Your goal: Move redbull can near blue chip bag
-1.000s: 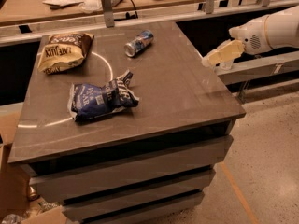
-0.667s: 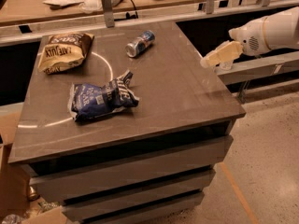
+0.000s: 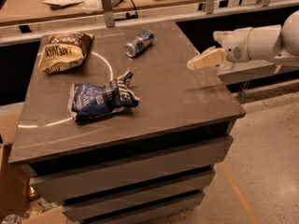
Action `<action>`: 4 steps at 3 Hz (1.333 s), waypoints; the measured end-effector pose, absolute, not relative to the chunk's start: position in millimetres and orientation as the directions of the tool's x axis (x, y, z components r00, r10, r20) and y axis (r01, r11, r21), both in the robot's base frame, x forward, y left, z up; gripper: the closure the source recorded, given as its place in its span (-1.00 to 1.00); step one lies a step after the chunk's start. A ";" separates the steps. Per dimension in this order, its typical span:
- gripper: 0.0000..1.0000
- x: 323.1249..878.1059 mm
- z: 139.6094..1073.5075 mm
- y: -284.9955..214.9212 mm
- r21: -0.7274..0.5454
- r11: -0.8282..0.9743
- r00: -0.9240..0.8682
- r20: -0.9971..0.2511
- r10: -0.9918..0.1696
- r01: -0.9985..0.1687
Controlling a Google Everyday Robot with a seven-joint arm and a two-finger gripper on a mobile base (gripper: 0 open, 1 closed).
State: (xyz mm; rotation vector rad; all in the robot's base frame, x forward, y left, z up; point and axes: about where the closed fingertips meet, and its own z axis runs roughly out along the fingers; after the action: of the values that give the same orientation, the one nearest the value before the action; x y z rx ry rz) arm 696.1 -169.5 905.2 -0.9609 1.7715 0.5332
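The redbull can (image 3: pixel 139 43) lies on its side at the back middle of the grey table top (image 3: pixel 187 101), silver top toward the front left. The blue chip bag (image 3: pixel 100 97), crumpled with white lettering, lies left of centre, well in front of the can. My gripper (image 3: pixel 202 60), tan at the end of the white arm (image 3: pixel 261 43), hovers over the table's right edge. It is to the right of the can and apart from it, holding nothing that I can see.
A brown-and-tan chip bag (image 3: pixel 63 51) lies at the back left corner. A wooden counter (image 3: pixel 56 8) with papers and clutter runs behind the table, with a metal post (image 3: pixel 107 6) at its edge. A cardboard box (image 3: pixel 9 185) stands on the floor at the left.
My gripper has moved a little to the left, from beyond the table's right edge to over it. The can and both bags have not moved.
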 end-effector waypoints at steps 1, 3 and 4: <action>-1.00 708.5 893.5 -148.8 -0.083 0.543 -0.127 -0.932 -0.338 -0.836; -1.00 736.6 880.2 -107.4 -0.112 0.485 -0.064 -0.942 -0.331 -0.868; -1.00 756.9 882.3 -96.1 -0.107 0.497 -0.065 -0.946 -0.316 -0.861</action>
State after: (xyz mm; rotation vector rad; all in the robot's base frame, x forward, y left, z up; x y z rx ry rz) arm 756.9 -96.1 882.3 -1.0287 1.6300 0.6126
